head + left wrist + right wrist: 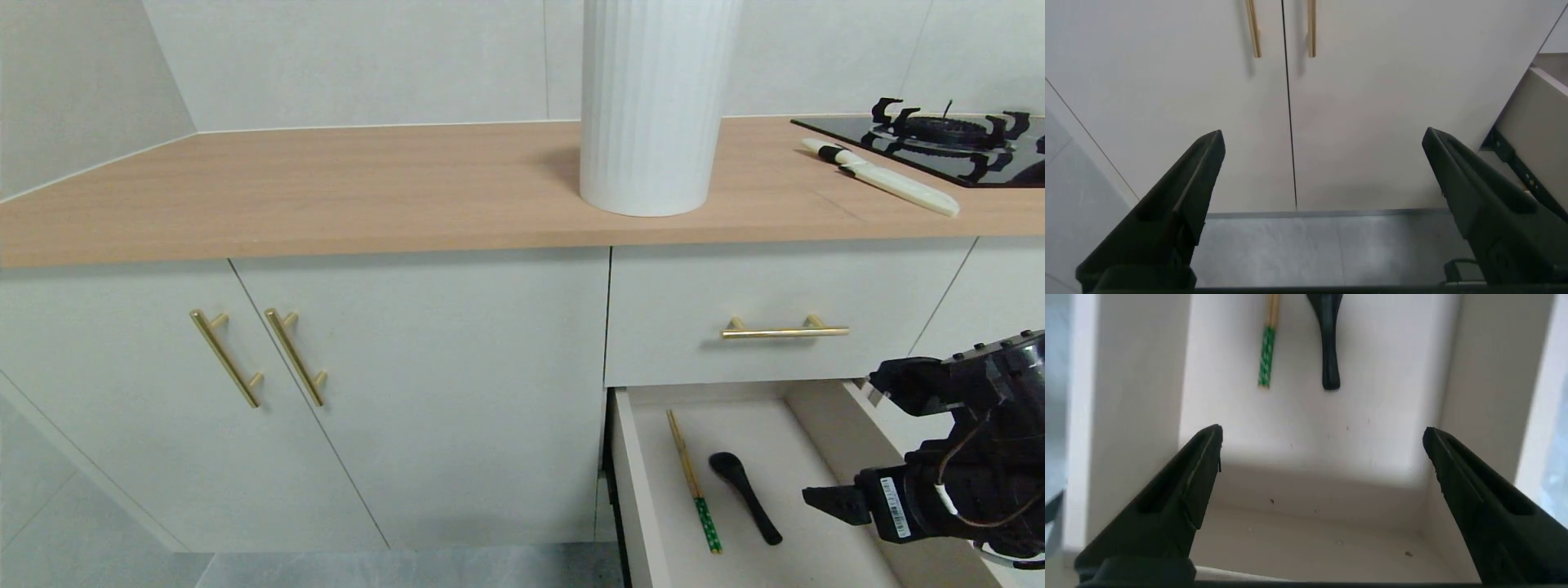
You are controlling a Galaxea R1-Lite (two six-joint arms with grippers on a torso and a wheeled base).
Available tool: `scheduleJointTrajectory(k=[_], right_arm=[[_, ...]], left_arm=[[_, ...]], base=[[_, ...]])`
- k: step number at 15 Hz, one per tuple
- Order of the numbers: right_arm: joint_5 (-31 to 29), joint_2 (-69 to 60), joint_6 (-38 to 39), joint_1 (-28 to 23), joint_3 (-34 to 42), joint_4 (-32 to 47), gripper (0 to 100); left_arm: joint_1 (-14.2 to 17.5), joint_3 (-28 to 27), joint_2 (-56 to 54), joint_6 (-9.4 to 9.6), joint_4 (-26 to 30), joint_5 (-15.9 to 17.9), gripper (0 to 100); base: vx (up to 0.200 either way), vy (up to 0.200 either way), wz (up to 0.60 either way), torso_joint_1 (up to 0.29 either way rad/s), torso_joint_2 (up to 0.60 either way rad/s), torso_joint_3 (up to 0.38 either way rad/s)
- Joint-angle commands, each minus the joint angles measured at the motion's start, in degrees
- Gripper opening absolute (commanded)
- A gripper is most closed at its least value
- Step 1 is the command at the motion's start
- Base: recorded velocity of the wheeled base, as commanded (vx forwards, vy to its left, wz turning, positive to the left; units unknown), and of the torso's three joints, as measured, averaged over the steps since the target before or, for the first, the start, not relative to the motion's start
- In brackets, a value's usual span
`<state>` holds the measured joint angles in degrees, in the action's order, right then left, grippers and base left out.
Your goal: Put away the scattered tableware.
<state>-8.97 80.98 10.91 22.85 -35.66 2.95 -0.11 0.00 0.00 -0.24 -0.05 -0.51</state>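
The lower drawer [633,482] stands pulled out at the lower right. Inside it lie a pair of wooden chopsticks [694,483] with green tips and a black spoon [744,487], side by side on the drawer floor. In the right wrist view the chopsticks [1267,345] and spoon [1328,339] lie just beyond my fingers. My right gripper [849,441] hangs open over the drawer's right side, holding nothing. A white-bladed knife [883,176] rests on the wooden counter beside the hob. My left gripper [1323,145] is open and low, facing the cabinet doors.
A tall white ribbed vase [651,106] stands on the counter above the drawers. A black gas hob [947,139] sits at the far right. The upper drawer with a gold handle [784,331] is closed. Two cabinet doors with gold handles [224,358] are shut at the left.
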Motion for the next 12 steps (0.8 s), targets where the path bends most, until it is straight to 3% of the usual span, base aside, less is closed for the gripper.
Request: scheduleJointTrajectory(k=[1, 3, 12], right_arm=[[-0.1, -1.2, 0.0, 0.0, 0.1, 0.0, 100], [-0.1, -1.3, -0.1, 0.0, 0.2, 0.0, 100], [0.2, -1.8, -0.4, 0.5, 0.3, 2.1, 100]], left_arm=[[0.0, 0.0, 0.1, -0.02, 0.0, 0.1, 100], [0.0, 0.0, 0.1, -0.11, 0.0, 0.0, 100], [0.0, 0.0, 0.1, -0.11, 0.0, 0.0, 100]], base=[[0.000, 0.000, 0.00, 0.000, 0.00, 0.000], [0.000, 0.000, 0.00, 0.000, 0.00, 0.000], [-0.200, 0.000, 0.00, -0.001, 0.00, 0.004]])
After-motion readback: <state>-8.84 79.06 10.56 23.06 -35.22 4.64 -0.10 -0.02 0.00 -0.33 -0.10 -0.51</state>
